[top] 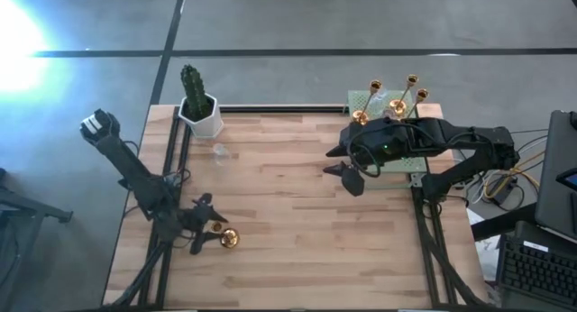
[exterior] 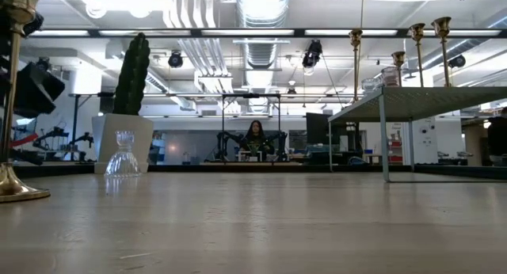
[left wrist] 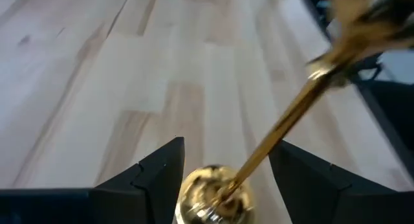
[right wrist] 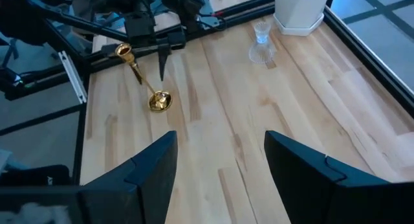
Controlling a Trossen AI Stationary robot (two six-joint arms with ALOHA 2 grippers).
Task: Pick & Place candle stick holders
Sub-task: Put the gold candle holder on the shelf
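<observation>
A gold candle stick holder stands upright on its round base near the table's left front; it also shows in the low view and the right wrist view. My left gripper is open, its fingers on either side of the holder's upper stem without touching it. A clear glass holder stands on its base near the cactus pot. Several more gold holders stand on a raised platform at the far right. My right gripper is open and empty, hovering beside that platform.
A white pot with a green cactus stands at the far left corner. Black frame rails run along the table's left and right edges. A person sits far off in the room behind.
</observation>
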